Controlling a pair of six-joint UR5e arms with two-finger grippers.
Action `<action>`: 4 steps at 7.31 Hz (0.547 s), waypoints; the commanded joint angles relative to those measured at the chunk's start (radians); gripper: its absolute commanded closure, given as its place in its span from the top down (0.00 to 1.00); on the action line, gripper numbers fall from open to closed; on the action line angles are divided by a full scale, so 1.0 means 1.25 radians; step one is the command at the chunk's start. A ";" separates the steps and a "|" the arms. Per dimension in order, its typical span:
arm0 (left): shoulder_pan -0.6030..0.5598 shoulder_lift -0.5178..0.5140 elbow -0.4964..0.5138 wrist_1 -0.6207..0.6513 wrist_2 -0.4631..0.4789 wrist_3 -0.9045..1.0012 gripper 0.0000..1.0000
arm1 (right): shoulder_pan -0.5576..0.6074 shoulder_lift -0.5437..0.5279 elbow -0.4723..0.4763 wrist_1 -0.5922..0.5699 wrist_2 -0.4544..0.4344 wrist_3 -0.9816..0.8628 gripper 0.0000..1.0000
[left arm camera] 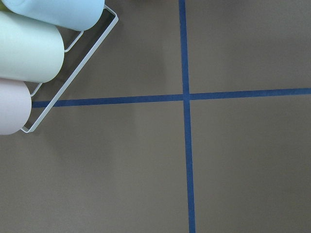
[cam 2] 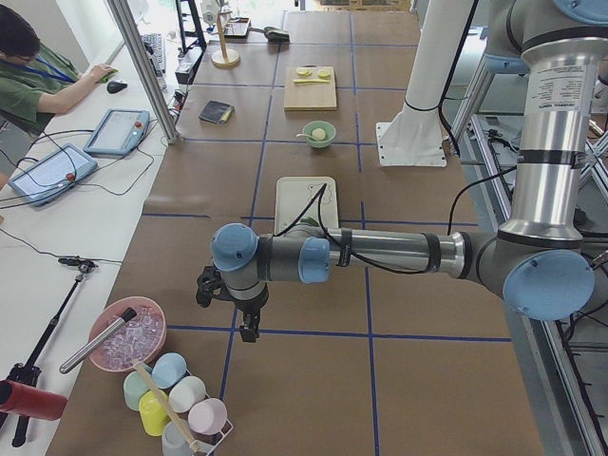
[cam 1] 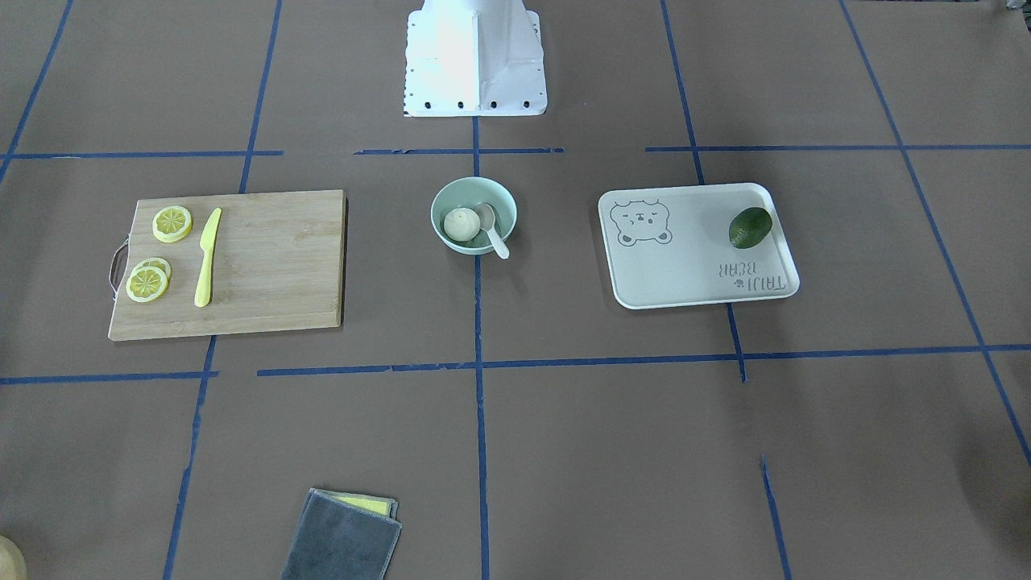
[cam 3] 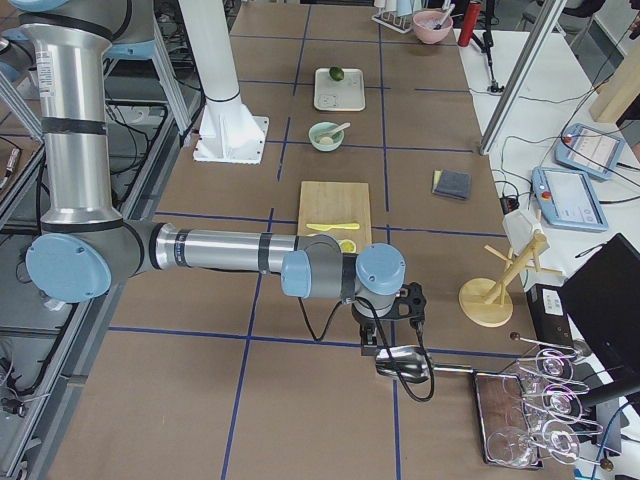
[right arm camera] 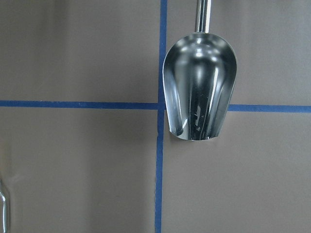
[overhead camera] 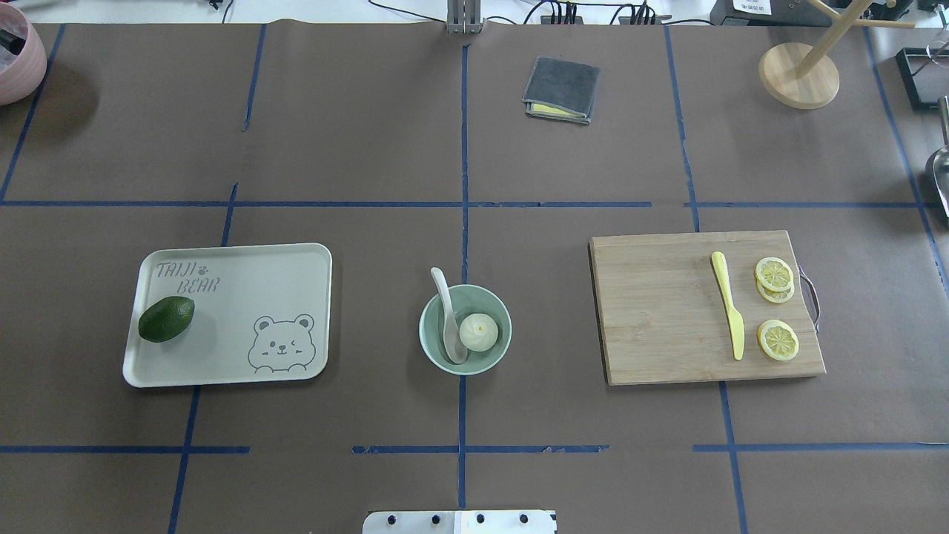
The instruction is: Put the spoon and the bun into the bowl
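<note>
The pale mint-green bowl [cam 1: 445, 201] [overhead camera: 502, 315] stands at the table's middle. The white pleated bun [cam 1: 461, 225] [overhead camera: 478, 331] lies inside it. The off-white spoon [cam 1: 493, 229] [overhead camera: 447, 311] rests with its scoop in the bowl and its handle over the rim. My left gripper [cam 2: 249, 330] hangs far off at the table's left end, seen only in the exterior left view. My right gripper [cam 3: 370, 344] hangs far off at the right end, seen only in the exterior right view. Both are open.
A white bear-print tray [overhead camera: 245, 282] holds an avocado [overhead camera: 166, 319]. A wooden cutting board [overhead camera: 660, 311] carries a yellow knife [overhead camera: 728, 304] and lemon slices [overhead camera: 778, 340]. A grey cloth [overhead camera: 561, 89] lies farther out. A metal scoop [right arm camera: 200, 87] lies under the right wrist; cups in a rack [left arm camera: 29, 53] under the left.
</note>
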 commanded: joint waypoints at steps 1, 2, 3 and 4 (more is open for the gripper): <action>0.001 0.000 0.000 0.000 0.000 0.000 1.00 | 0.000 0.001 0.003 0.001 0.039 0.000 1.00; 0.000 0.000 0.000 0.000 0.000 -0.001 1.00 | 0.000 0.001 0.003 0.002 0.044 0.000 1.00; 0.001 0.000 0.001 0.000 0.000 0.000 1.00 | 0.000 0.001 0.003 0.002 0.042 -0.001 1.00; 0.000 0.000 0.001 0.000 0.000 -0.001 1.00 | 0.000 0.003 0.003 0.002 0.040 -0.001 1.00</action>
